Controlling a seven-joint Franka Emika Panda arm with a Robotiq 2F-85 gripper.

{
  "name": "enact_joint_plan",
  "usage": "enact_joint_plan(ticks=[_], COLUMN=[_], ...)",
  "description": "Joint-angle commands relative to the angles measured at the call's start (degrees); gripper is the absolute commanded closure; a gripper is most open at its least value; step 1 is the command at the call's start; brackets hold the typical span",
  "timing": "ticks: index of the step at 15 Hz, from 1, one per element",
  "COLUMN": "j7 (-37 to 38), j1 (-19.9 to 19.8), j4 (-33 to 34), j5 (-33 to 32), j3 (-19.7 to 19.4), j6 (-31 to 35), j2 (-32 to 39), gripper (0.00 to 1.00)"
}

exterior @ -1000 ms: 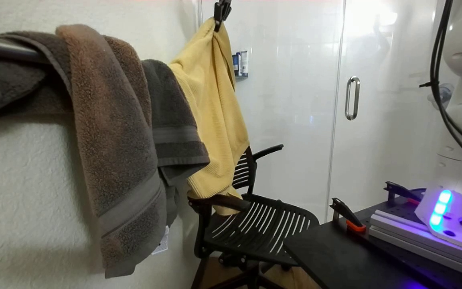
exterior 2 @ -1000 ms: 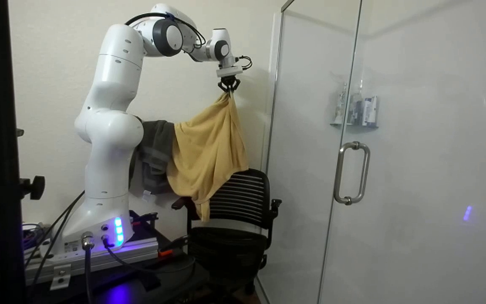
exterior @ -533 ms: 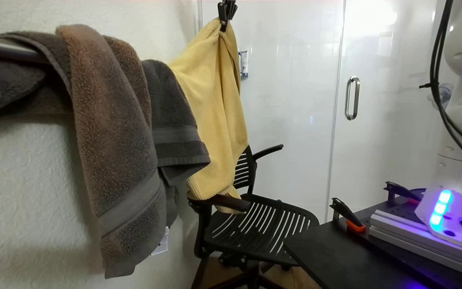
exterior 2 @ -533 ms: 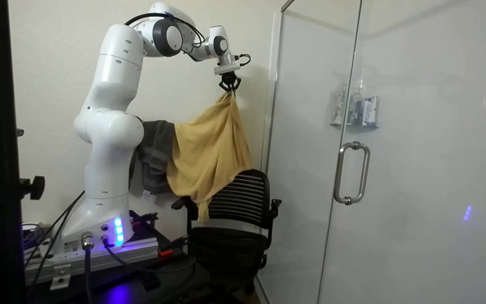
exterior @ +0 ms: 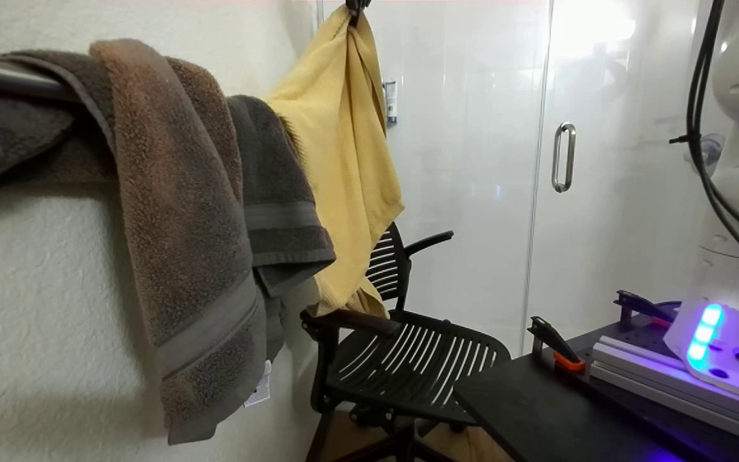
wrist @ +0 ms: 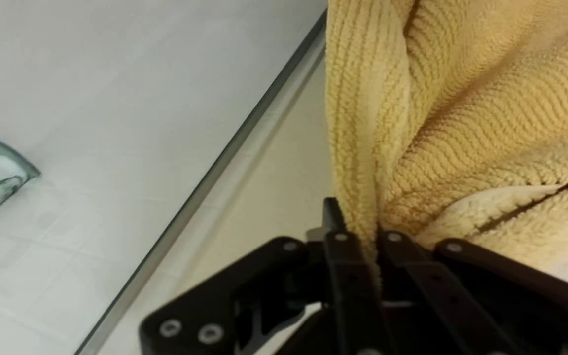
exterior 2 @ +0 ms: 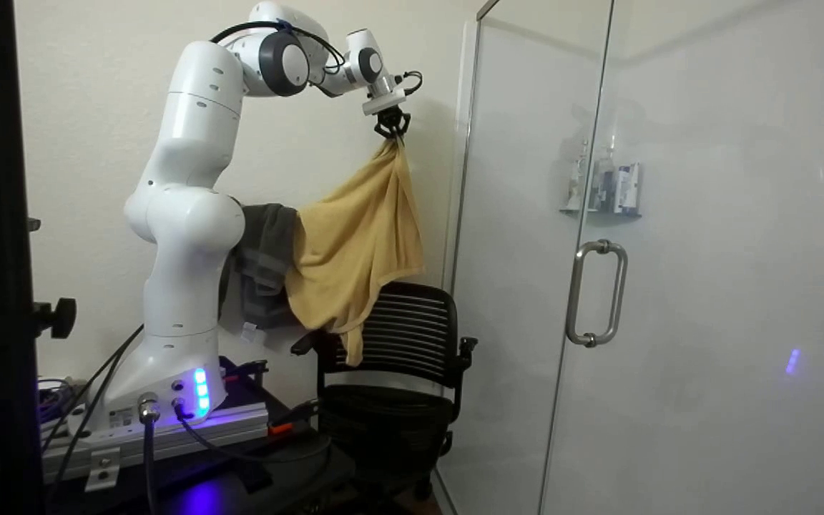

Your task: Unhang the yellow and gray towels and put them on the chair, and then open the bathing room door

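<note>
My gripper (exterior 2: 398, 139) is shut on the top of the yellow towel (exterior 2: 355, 250), high above the chair (exterior 2: 415, 325). In the wrist view, a fold of yellow cloth (wrist: 363, 123) runs between the black fingers (wrist: 340, 251). The towel slants down and left toward the gray towel (exterior: 283, 186); whether it still touches the rail there is hidden. Its lower end dangles near the chair's armrest (exterior: 360, 321), contact unclear. The gray towel hangs against the wall beside the brown one. The bathing room door (exterior 2: 705, 400) stands closed, with a silver handle (exterior 2: 621, 286).
A brown towel (exterior: 180, 244) drapes over a metal rail (exterior: 10, 76) along the wall. The black table (exterior: 536, 410) carries the arm's base and clamps (exterior: 552, 343) close to the chair. A shower shelf with bottles (exterior 2: 626, 189) sits behind the glass.
My gripper has risen and tilted. The yellow towel has been pulled up with it, its lower end higher than before. The gray towel stays put.
</note>
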Motion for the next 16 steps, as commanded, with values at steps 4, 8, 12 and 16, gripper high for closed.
enact_joint_plan(ticks=[4,8,12,16], j7=[6.58,10.85,14.78,18.75], j1=[2.19,2.53,2.98,2.82], j4=[17.15,24.67,29.60,30.22], j5=[-10.12,-15.57,-23.24,-33.18], j3=[-1.86,-2.11,-2.17,-2.54], j6=[-3.22,-7.66,-12.62,-12.63], j2=[-0.01,-0.75,-2.54,-3.21], gripper=[0.98,0.98,0.98,0.98])
